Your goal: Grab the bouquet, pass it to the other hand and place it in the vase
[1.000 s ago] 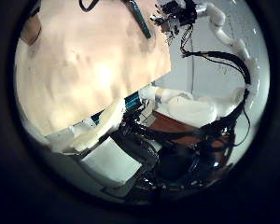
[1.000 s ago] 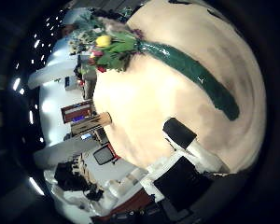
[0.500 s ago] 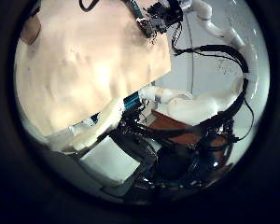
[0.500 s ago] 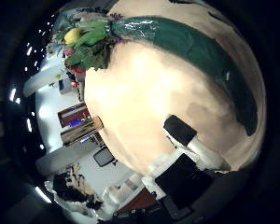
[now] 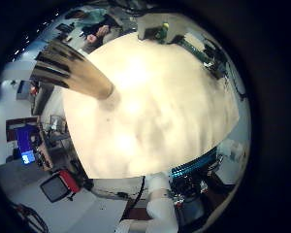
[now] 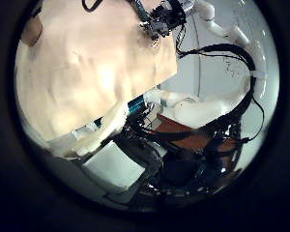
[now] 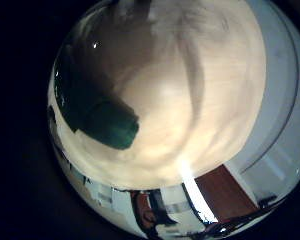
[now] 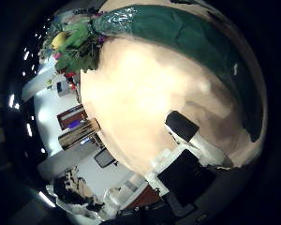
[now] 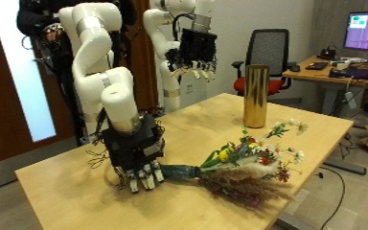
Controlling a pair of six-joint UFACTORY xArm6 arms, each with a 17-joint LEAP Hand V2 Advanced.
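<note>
One mixed-flower bouquet in dark green wrap (image 9: 241, 163) lies just beside the right hand (image 9: 138, 156); one tall gold cylindrical vase (image 9: 256, 96) stands on one light wooden table (image 9: 69, 187), below the left hand (image 9: 193, 53).

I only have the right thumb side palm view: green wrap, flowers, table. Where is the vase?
Observer: The gold vase stands upright on the table, beyond the flower heads of the bouquet.
Operator: Is the right hand holding the bouquet?
Observer: No. The right hand hangs at the green-wrapped stem end, fingers straight, not curled round it.
Operator: And the left hand?
Observer: The left hand hangs open in the air, higher than the vase.
</note>
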